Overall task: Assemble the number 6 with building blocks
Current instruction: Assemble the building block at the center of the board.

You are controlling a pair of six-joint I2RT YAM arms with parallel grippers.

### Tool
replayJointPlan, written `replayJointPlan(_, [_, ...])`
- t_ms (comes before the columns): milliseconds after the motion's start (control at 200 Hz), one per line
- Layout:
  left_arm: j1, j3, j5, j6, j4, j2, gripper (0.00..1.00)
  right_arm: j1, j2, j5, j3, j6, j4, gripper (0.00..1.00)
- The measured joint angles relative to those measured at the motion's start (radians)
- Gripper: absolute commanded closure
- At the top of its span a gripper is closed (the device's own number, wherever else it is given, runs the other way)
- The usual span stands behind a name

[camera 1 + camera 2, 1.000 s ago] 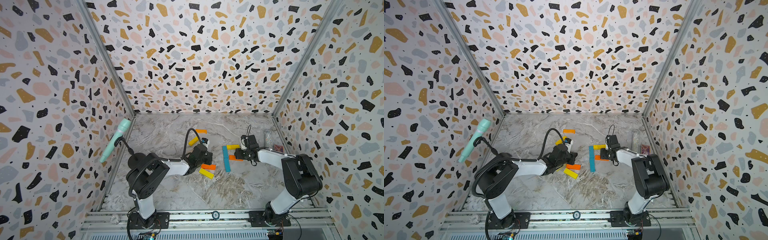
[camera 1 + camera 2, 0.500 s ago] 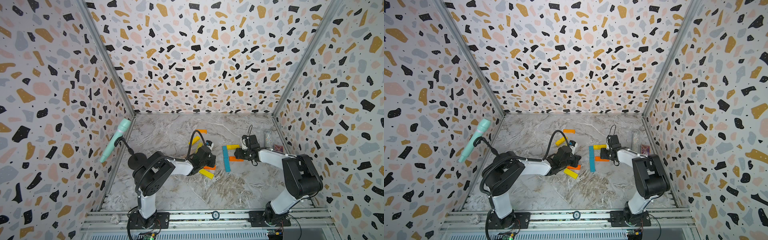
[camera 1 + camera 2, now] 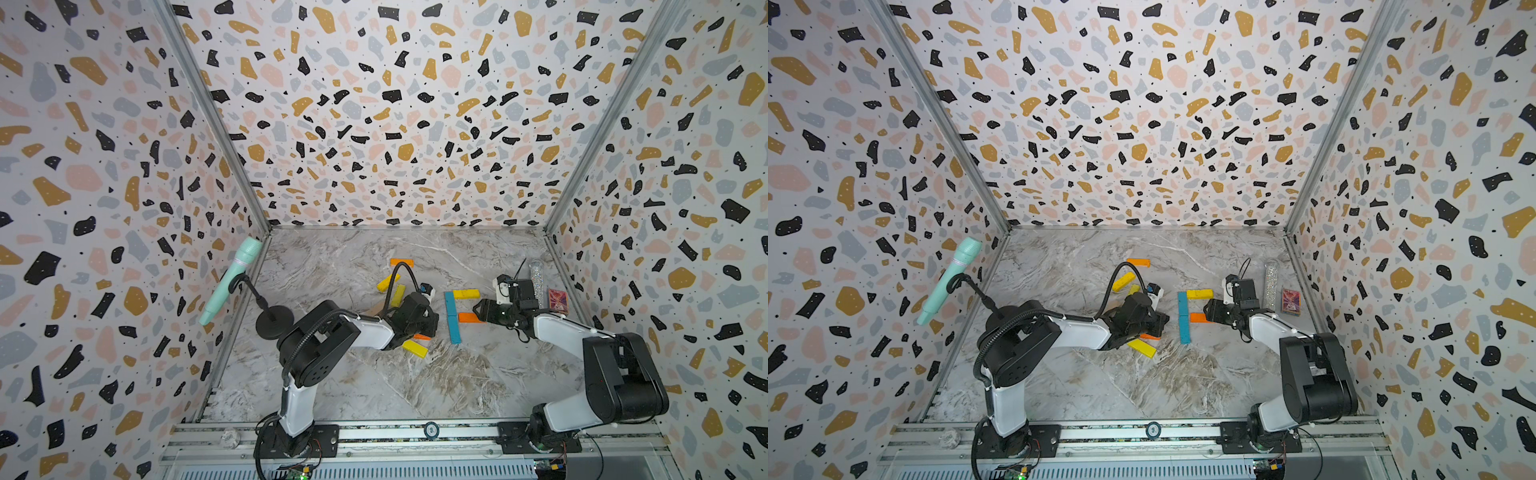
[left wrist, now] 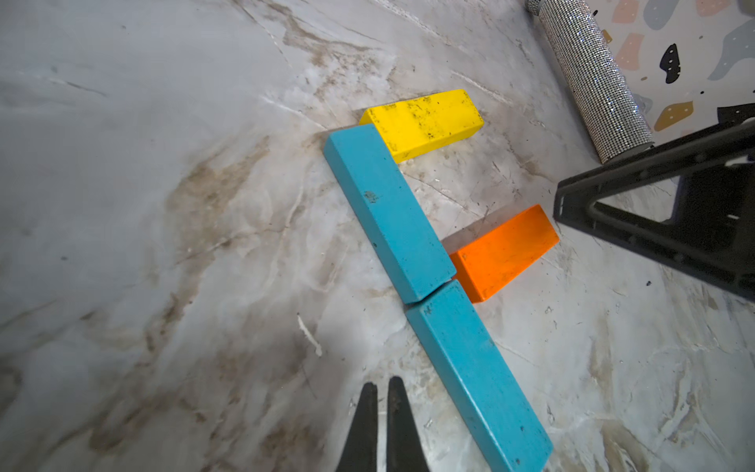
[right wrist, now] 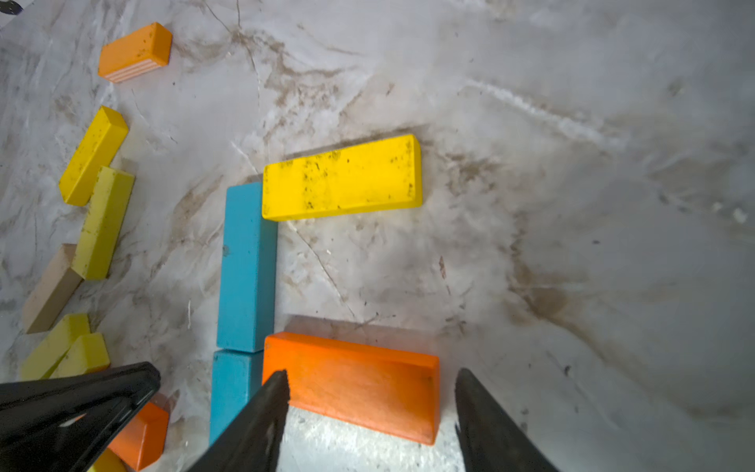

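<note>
Two teal building blocks (image 3: 451,316) lie end to end in a straight line in both top views. A yellow block (image 3: 466,294) butts against the line's far end, and an orange block (image 5: 351,380) lies flat against its middle. My right gripper (image 5: 371,378) is open, one fingertip (image 5: 282,382) over the orange block's near end, the other past its free end. My left gripper (image 4: 383,386) is shut and empty just above the floor, beside the nearer teal block (image 4: 474,376).
Loose blocks lie left of the figure: orange (image 3: 402,262), yellow (image 3: 388,282), yellow (image 3: 414,348), a beige one (image 5: 51,288). A glittery tube (image 3: 537,278) and a red card box (image 3: 557,300) stand by the right wall. A mint microphone (image 3: 230,280) leans at the left wall.
The right jaws have spread wider around the orange block. The left gripper, still shut, has moved right towards the teal line.
</note>
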Motion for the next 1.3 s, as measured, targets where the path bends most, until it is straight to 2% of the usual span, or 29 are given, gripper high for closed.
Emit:
replayJointPlan(471, [-0.003, 0.024, 0.015, -0.010, -0.021, 0.045, 1.00, -0.008, 0.015, -0.055, -0.054, 0.031, 0.091, 0.35])
replayJointPlan(1297, [-0.009, 0.056, 0.086, -0.002, 0.006, 0.079, 1.00, -0.008, 0.047, -0.074, -0.073, 0.057, 0.160, 0.35])
